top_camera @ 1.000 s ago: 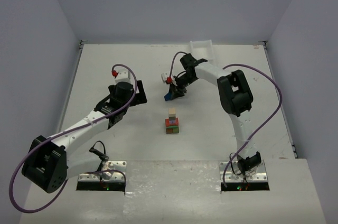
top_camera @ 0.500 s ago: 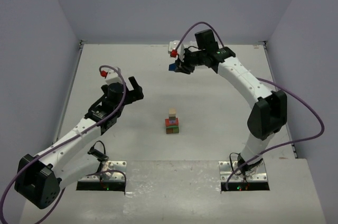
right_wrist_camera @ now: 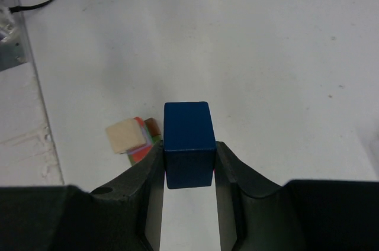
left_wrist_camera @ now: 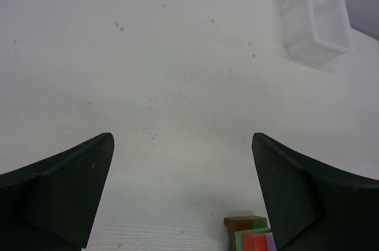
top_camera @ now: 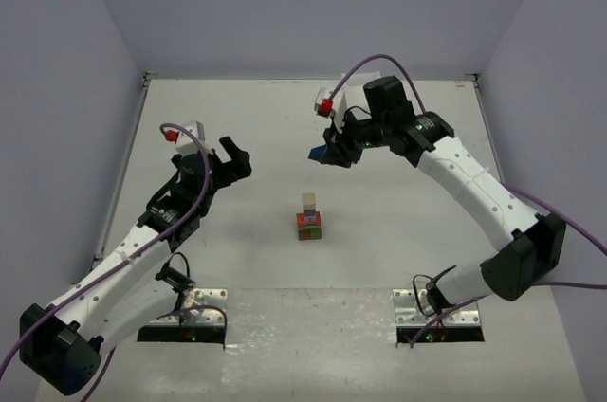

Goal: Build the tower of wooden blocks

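Observation:
The tower (top_camera: 309, 217) stands mid-table: brown and green blocks at the bottom, red-orange and purple above, a beige cube (top_camera: 309, 201) on top. From the right wrist it shows as a beige-topped stack (right_wrist_camera: 127, 135) below and left of the fingers. My right gripper (top_camera: 320, 153) hangs in the air behind the tower, shut on a dark blue block (right_wrist_camera: 188, 140) that fills the gap between its fingers. My left gripper (top_camera: 235, 158) is open and holds nothing, off to the tower's left; the tower's base (left_wrist_camera: 249, 233) peeks in at the bottom of the left wrist view.
A white plastic tray (left_wrist_camera: 315, 23) sits at the far edge of the table, behind the right arm. Purple cables loop from both arms. Grey walls close in the table on three sides.
The right arm has lifted the blue block, swung it toward the far side, then brought it back toward the tower. The left arm has risen a little.

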`<state>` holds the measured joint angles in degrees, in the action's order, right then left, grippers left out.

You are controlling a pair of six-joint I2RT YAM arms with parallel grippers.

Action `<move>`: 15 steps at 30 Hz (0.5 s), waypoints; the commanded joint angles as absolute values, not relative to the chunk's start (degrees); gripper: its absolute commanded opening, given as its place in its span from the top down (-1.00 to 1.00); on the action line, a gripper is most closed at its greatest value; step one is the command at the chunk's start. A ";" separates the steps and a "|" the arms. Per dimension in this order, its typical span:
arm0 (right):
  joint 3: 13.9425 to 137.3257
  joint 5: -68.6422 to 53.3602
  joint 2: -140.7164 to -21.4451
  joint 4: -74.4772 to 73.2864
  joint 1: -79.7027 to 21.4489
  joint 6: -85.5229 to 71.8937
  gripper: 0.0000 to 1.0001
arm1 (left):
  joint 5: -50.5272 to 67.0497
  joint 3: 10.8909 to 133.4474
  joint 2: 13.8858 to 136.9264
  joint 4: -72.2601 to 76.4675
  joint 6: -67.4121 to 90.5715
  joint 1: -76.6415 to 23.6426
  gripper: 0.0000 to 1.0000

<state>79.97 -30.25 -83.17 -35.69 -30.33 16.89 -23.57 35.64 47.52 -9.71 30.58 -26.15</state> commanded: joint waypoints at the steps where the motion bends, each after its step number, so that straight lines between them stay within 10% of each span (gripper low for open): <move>1: 75.00 -32.52 -79.04 -34.61 -35.11 16.85 0.57 | -23.01 34.98 44.70 -7.74 31.22 -25.77 -1.00; 15: 76.49 -37.14 -83.18 -40.97 -38.28 31.54 0.48 | -22.45 34.68 43.51 -8.48 30.15 -25.80 -1.00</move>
<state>76.63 -35.38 -83.42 -41.53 -37.16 28.05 -22.90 34.81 44.82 -9.91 30.62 -26.15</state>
